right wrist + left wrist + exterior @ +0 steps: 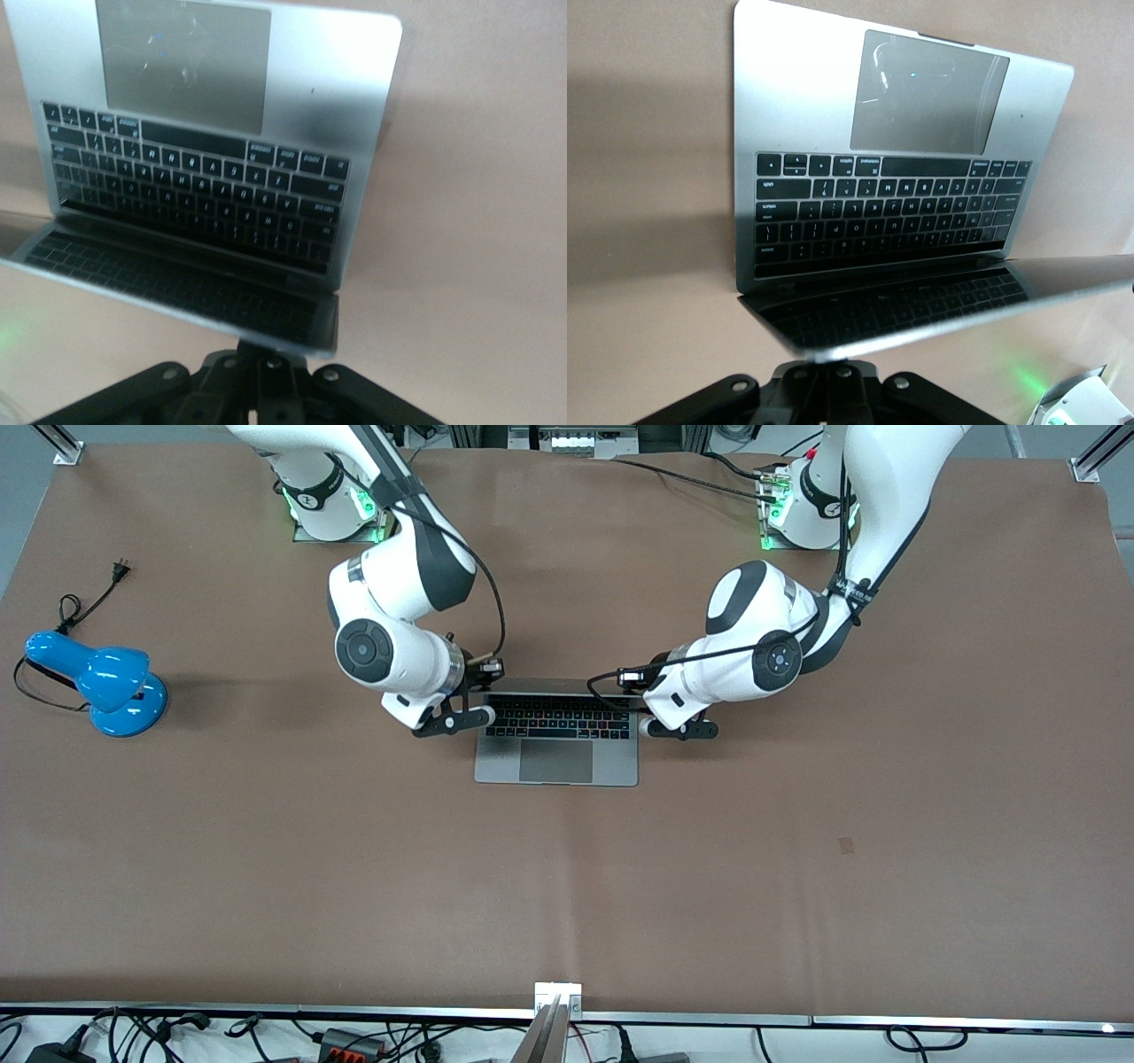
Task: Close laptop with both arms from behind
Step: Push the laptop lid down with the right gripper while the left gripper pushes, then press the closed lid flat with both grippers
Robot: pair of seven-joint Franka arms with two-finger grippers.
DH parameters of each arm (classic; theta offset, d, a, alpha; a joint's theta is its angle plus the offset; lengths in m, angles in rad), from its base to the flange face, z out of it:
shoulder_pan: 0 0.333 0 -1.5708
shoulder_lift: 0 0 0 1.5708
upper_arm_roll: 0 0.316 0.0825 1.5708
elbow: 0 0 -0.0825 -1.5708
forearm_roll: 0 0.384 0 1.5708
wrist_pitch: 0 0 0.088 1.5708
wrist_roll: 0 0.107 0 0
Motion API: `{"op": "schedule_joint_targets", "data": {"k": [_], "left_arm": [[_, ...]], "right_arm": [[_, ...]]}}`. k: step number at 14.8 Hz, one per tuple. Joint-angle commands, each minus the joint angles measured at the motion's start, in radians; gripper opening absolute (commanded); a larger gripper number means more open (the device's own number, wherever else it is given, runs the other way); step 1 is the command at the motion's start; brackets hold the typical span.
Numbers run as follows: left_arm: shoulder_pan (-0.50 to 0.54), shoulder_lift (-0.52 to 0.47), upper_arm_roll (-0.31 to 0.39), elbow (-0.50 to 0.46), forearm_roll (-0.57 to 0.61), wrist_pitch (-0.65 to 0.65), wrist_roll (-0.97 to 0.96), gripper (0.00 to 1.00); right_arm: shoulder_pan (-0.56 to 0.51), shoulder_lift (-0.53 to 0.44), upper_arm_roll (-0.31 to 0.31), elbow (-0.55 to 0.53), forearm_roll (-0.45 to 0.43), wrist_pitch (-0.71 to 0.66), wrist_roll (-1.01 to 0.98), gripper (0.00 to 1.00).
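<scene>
The laptop (pixel 556 731) sits mid-table between both grippers, with a lamp (pixel 99 679) well apart toward the right arm's end.

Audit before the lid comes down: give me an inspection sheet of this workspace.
Surface: brown table, flat.
Job's things: laptop open; lid tilted partway over the keyboard, screen dark.
Clutter: blue desk lamp toward the right arm's end, unplugged.
Grippers: left tool and right tool at the lid's two ends, at its top edge.
Cables: lamp cord with loose plug on the table; black cables along both arms.
Surroundings: cables and adapters beneath the table's near edge; frame posts at corners.
</scene>
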Motion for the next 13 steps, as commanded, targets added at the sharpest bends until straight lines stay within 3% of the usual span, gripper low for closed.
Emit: {"op": "schedule_joint_targets", "data": {"k": [1,13], "left_arm": [[-0.011,0.051,0.013,0.064,0.061,-0.003,-0.012,0.00],[-0.050,0.202,0.069,0.124,0.070,0.083,-0.016,0.00]], "right_arm": [[-0.026,0.065,0.007,0.066,-0.017,0.012,-0.007,0.00],[-0.037,0.223,0.007,0.128,-0.048,0.160,-0.013,0.00]]}}
